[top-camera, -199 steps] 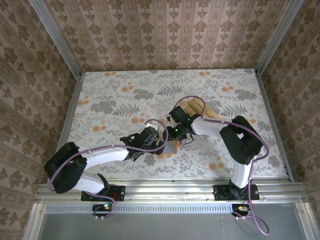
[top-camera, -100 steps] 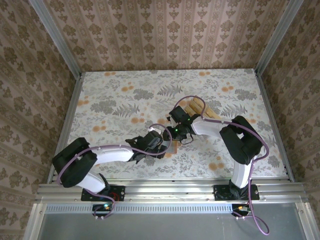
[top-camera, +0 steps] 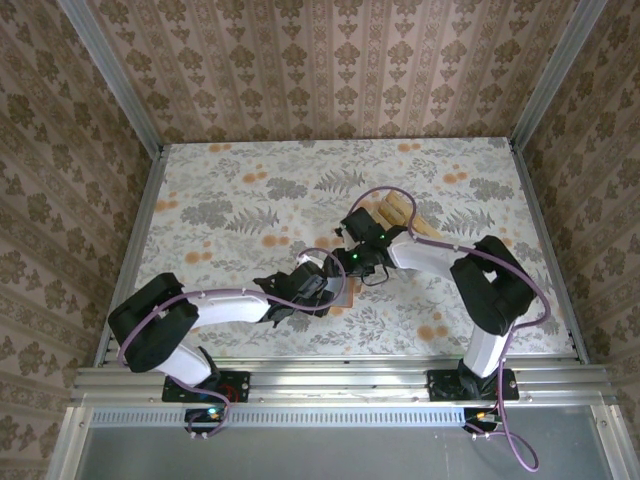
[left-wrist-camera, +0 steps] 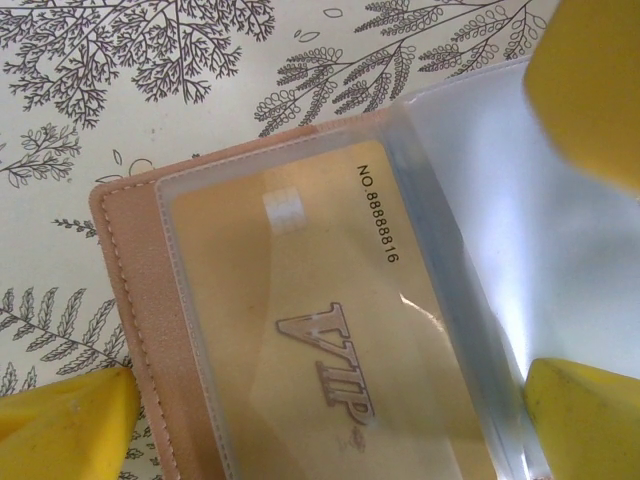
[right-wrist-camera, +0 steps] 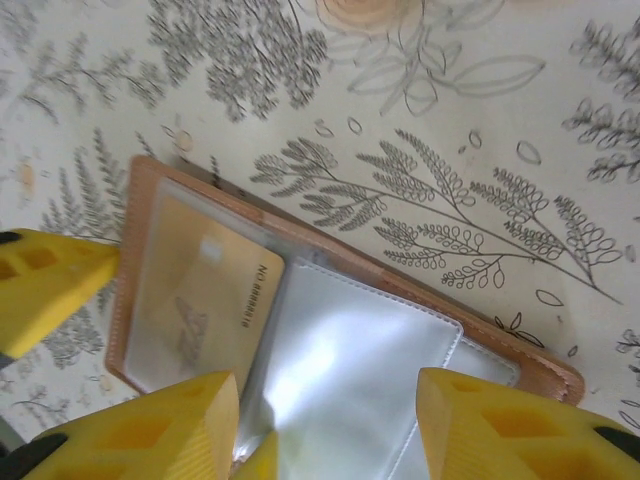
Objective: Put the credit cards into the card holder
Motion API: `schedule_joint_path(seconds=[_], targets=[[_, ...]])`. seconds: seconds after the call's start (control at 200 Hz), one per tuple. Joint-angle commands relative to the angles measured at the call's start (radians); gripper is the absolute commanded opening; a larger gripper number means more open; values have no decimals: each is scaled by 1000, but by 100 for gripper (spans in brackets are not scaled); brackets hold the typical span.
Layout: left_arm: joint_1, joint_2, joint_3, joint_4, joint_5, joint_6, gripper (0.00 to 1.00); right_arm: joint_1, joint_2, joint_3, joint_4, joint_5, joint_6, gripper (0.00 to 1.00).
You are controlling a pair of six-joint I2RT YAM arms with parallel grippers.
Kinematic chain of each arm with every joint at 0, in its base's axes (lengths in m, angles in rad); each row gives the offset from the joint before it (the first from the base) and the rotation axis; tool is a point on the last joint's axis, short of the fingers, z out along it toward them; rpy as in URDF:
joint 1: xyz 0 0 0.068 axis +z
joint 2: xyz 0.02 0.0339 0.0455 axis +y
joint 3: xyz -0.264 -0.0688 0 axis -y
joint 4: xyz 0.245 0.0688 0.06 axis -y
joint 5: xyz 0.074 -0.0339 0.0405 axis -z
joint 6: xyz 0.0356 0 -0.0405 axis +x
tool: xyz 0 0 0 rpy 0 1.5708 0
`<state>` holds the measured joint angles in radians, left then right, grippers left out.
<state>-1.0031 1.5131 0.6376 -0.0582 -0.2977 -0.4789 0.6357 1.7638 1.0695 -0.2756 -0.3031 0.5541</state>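
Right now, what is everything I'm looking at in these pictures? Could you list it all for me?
credit cards: a fanned pile, too small to count, tan-gold, far side of the table, right of centre
card holder: one, reddish-brown with clear sleeves, lying open in the table's middle
VIP card: one, gold, inside a clear sleeve of the card holder
tablecloth: one, cream with grey ferns and orange flowers, covering the table
walls: brown patterned wallpaper, on three sides
left arm: one, white and black, reaching in from near left
right arm: one, white and black, reaching in from near right
left jaws: open, yellow fingers straddling the card holder
right jaws: open, yellow fingers over the empty sleeves
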Motion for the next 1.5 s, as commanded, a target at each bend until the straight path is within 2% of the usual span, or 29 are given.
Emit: schedule_joint_path(seconds=[0.0, 0.955, 1.2, 1.495], targets=[[-9, 17, -1, -36, -26, -19, 100, -8, -35, -23, -16, 5, 16, 52], [-8, -2, 0, -36, -25, -23, 100, -5, 55, -97, 112, -71, 82, 51], [1, -103, 21, -65, -34, -22, 100, -5, 36, -88, 116, -94, 95, 51], [70, -233, -18, -98, -28, -26, 100, -5, 35, -68, 108, -107, 98, 50]])
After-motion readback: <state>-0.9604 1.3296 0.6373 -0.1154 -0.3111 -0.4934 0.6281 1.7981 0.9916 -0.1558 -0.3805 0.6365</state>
